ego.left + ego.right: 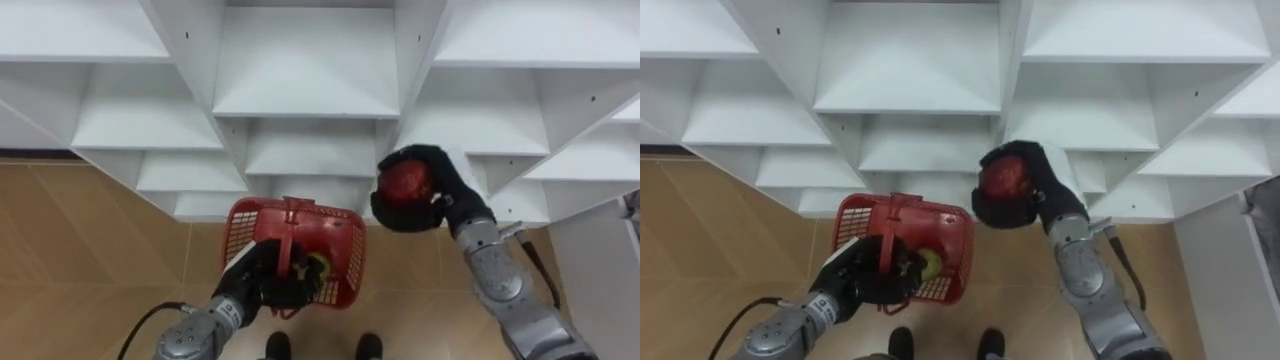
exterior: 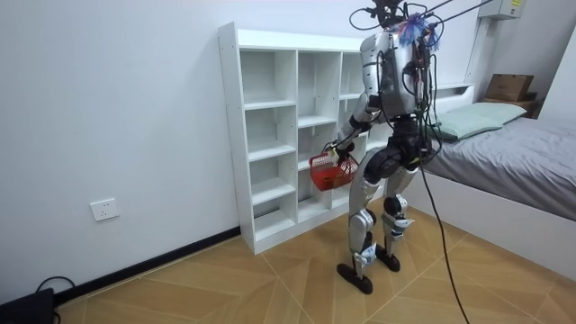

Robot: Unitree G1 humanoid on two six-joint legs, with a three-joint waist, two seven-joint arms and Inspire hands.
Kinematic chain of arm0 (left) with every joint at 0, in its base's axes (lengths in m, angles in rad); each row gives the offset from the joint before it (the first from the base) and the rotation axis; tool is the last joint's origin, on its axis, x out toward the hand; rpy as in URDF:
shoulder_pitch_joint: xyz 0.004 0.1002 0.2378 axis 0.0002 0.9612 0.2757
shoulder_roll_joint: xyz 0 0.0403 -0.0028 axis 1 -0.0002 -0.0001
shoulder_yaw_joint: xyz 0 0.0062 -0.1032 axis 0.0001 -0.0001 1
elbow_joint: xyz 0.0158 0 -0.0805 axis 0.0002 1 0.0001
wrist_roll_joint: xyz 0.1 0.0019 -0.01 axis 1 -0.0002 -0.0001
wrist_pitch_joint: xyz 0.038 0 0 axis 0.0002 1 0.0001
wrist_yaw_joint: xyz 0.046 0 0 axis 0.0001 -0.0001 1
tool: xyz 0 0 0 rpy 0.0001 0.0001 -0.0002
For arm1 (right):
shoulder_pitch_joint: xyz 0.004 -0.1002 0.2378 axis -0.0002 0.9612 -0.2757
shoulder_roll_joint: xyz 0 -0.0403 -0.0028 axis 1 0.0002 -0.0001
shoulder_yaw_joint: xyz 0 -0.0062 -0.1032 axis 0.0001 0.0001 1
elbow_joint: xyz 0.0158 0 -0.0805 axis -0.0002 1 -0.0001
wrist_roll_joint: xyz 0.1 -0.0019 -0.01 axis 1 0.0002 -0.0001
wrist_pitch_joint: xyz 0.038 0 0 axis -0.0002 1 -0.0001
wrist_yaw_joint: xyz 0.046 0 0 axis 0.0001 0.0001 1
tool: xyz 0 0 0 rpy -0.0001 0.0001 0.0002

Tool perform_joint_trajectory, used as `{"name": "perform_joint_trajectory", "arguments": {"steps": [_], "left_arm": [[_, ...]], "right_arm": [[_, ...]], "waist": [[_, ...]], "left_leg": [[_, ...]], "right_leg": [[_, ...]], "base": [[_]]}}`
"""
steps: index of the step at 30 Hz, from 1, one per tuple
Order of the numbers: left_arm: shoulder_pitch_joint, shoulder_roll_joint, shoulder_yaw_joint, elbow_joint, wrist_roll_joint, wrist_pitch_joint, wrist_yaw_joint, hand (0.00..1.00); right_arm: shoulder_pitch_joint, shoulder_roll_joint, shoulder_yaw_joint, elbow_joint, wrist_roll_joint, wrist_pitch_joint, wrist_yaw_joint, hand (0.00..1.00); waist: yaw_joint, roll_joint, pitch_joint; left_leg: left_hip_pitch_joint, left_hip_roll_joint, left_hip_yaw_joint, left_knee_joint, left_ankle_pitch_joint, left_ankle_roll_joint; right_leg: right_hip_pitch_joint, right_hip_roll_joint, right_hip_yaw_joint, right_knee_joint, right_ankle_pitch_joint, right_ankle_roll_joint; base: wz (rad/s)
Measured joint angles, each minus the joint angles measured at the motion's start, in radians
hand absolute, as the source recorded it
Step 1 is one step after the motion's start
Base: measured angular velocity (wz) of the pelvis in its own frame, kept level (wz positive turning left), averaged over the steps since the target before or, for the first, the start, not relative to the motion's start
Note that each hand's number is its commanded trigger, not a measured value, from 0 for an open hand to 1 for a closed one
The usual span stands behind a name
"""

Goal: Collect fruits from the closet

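Red fruit (image 1: 405, 183), gripped in the curled fingers of my right hand (image 1: 455, 188), just beside the red basket (image 1: 240, 228) and not yet dropped in. My left hand (image 1: 262, 282) clasps the basket handle. One yellow-green fruit (image 1: 318, 268) already lies inside. The closet (image 1: 305, 70) shelves in sight look bare.

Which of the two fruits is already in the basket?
The yellow-green fruit, inside the red basket; the red fruit is gripped in the right hand.
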Motion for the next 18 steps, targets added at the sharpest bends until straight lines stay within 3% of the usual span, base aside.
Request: {"name": "perform_joint_trajectory", "arguments": {"steps": [8,14,18], "left_arm": [[0.000,-0.011,-0.004,0.000,0.000,-0.008,-0.011,1.00],[0.003,-0.019,-0.020,0.000,-0.001,-0.022,-0.009,1.00],[0.002,-0.029,-0.024,0.000,-0.001,-0.026,-0.009,1.00]], "right_arm": [[0.012,0.023,0.000,-0.001,-0.019,0.000,0.073,1.00],[0.039,0.058,0.022,-0.001,-0.052,0.000,0.123,1.00],[0.057,0.060,0.037,-0.001,-0.052,0.001,0.138,1.00]], "waist": [[-0.002,0.037,0.0001],[-0.007,0.037,0.0003],[-0.009,0.037,0.0005]], "left_leg": [[0.001,-0.004,0.004,-0.008,0.003,0.004],[0.010,-0.004,0.009,-0.016,0.004,0.002],[0.009,-0.005,0.009,-0.022,0.003,0.002]], "right_leg": [[-0.005,0.005,0.015,0.003,0.003,0.003],[-0.005,0.007,0.014,0.002,0.000,0.002],[-0.006,0.005,0.012,0.004,-0.002,0.003]], "base": [[0.00],[-0.02],[0.00]]}}
